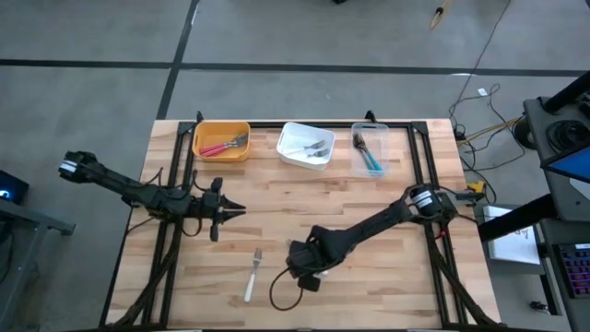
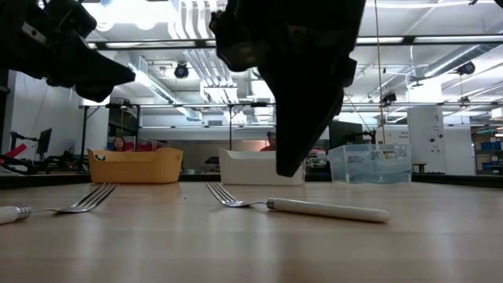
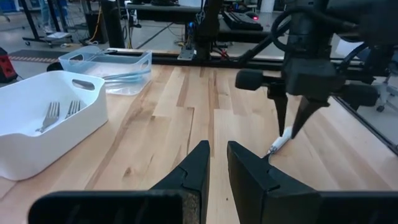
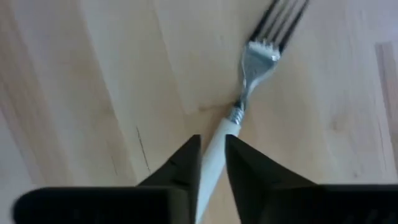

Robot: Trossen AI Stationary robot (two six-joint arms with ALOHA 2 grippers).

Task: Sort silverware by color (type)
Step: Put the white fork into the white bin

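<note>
Two white-handled forks lie flat on the wooden table. One (image 1: pixel 253 275) lies bare near the front edge, left of my right gripper. The other (image 4: pixel 245 87) (image 2: pixel 314 207) lies under my right gripper (image 4: pixel 212 155) (image 1: pixel 300 266), which points steeply down just above it. The fingers are open a narrow gap and stand on either side of the white handle (image 3: pixel 280 142). In the high view my arm hides this fork. My left gripper (image 3: pixel 217 163) (image 1: pixel 235 210) hovers at the table's left, level, a narrow gap between its fingers, nothing in it.
Three bins stand along the far edge: an orange one (image 1: pixel 221 140) with red-handled forks, a white one (image 1: pixel 306 145) with white-handled forks, a clear one (image 1: pixel 369 149) with teal-handled forks. A black cable (image 1: pixel 281 297) loops below my right gripper. Bare wood lies between the arms.
</note>
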